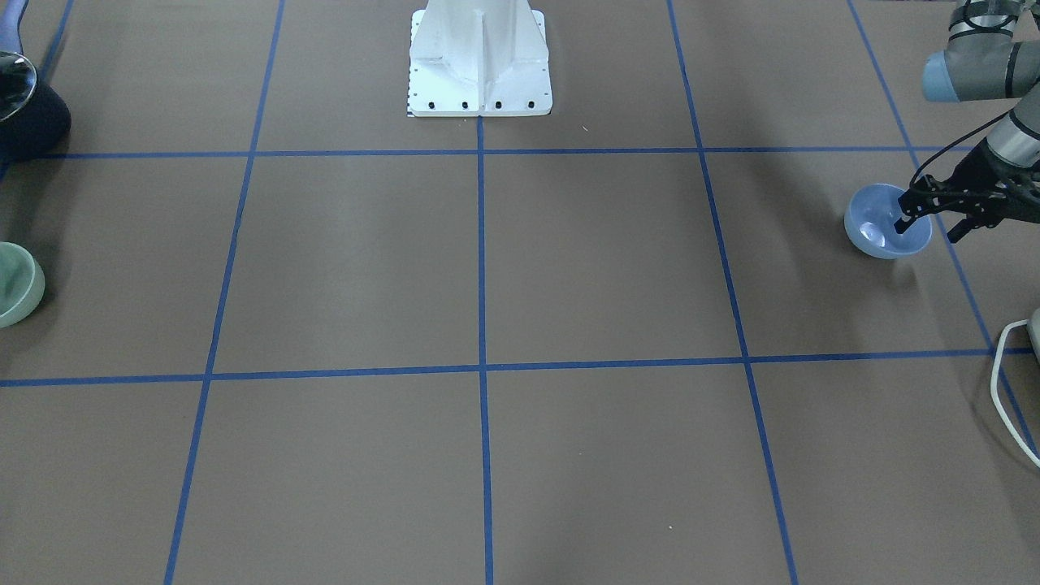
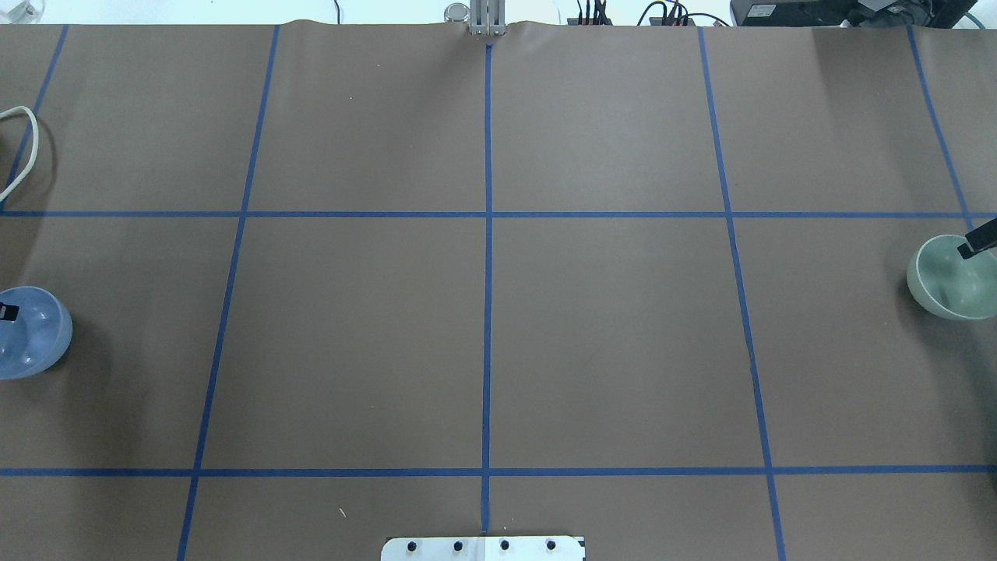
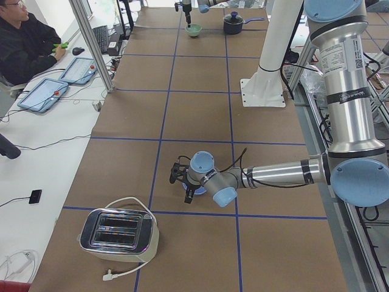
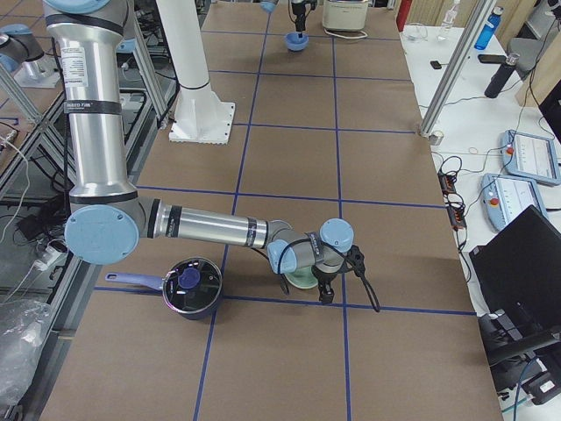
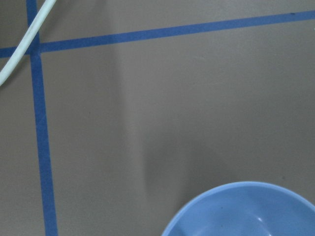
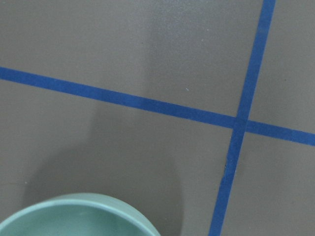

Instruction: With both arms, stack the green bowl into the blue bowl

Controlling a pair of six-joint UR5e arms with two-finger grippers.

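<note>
At opposite ends of the table point(image 2: 607, 327), the two arms each reach down to a bowl, with the whole taped grid between them. The left arm point(image 3: 285, 173) stretches low to the blue bowl point(image 1: 873, 231), which sits on the paper at the robot's left end. The right arm point(image 4: 206, 226) does the same at the green bowl point(image 2: 946, 292), at the right end. The left gripper point(image 1: 926, 232) stands wide astride the rim, one finger inside the bowl and one outside, not yet pinching. Of the right gripper point(image 4: 326, 289), only one finger point(image 2: 977, 247) shows clearly, over the green bowl's rim, but it is wide open too. The step in hand looks like the grasp. Next, the jaws would need to close on the rims and lift, bringing green over blue.
</note>
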